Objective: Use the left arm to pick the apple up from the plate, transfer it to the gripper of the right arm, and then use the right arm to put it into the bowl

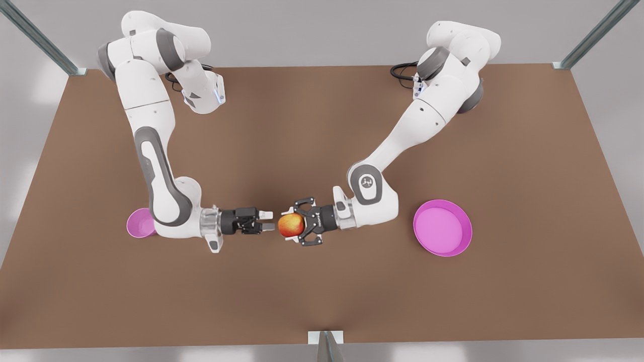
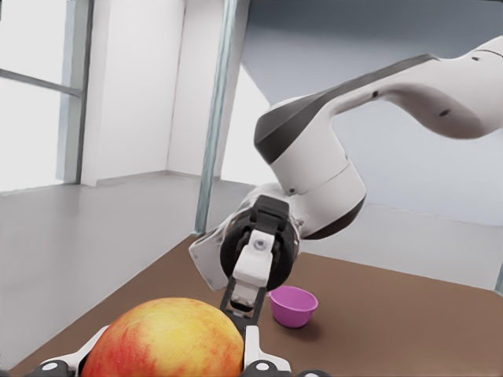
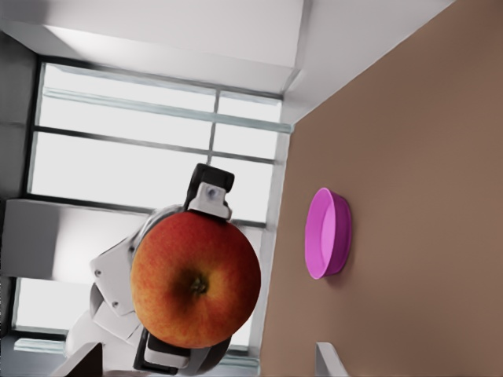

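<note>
The red and yellow apple (image 1: 291,224) hangs above the table's middle, with my left gripper (image 1: 289,224) shut on it from the front view's right. Its fingers (image 2: 254,347) flank the apple (image 2: 165,339) in the left wrist view. My right gripper (image 1: 269,221), on the arm with the silver cuff, faces it from the front view's left, open, with its tips just short of the apple. In the right wrist view the apple (image 3: 195,279) sits straight ahead, between my left fingertips. The pink plate (image 1: 443,229) lies bare at the front view's right. The pink bowl (image 1: 140,223) stands partly behind the right arm.
Both arms stretch low over the brown table (image 1: 322,301) and meet near its middle. The bowl (image 2: 293,305) sits behind the right gripper (image 2: 251,287) in the left wrist view. The plate (image 3: 326,233) lies beyond the left arm. Metal frame posts stand at the table's corners.
</note>
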Action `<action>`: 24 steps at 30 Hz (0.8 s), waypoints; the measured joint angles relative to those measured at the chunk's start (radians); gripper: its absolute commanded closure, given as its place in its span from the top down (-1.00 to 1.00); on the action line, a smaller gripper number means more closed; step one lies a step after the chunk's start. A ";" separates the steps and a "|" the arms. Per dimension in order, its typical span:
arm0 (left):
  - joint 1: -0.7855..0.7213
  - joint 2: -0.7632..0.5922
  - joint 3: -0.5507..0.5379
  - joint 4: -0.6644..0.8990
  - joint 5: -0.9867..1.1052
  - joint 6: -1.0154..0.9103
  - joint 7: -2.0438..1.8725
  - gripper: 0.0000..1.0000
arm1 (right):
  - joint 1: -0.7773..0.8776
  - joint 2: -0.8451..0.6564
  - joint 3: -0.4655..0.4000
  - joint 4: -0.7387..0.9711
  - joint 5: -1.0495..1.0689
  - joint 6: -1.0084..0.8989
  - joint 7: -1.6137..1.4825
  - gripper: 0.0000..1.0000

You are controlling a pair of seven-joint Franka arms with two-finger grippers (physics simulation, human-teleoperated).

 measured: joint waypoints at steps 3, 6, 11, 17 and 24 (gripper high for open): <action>-0.006 0.006 0.000 0.004 -0.003 0.005 0.026 0.51 | 0.013 0.030 0.010 0.029 0.038 0.025 -0.018 1.00; -0.012 0.009 0.000 0.007 -0.005 0.012 0.049 0.51 | 0.024 0.037 0.011 0.040 0.092 0.040 -0.035 1.00; -0.021 0.014 0.000 0.013 -0.006 0.023 0.079 0.51 | 0.045 0.038 0.013 0.043 0.154 0.060 -0.059 1.00; -0.022 0.015 0.000 0.014 -0.006 0.029 0.106 0.51 | 0.065 0.046 0.013 0.033 0.186 0.083 -0.091 1.00; -0.020 0.015 0.002 0.014 -0.006 0.031 0.128 0.52 | 0.088 0.042 0.028 0.018 0.192 0.108 -0.121 1.00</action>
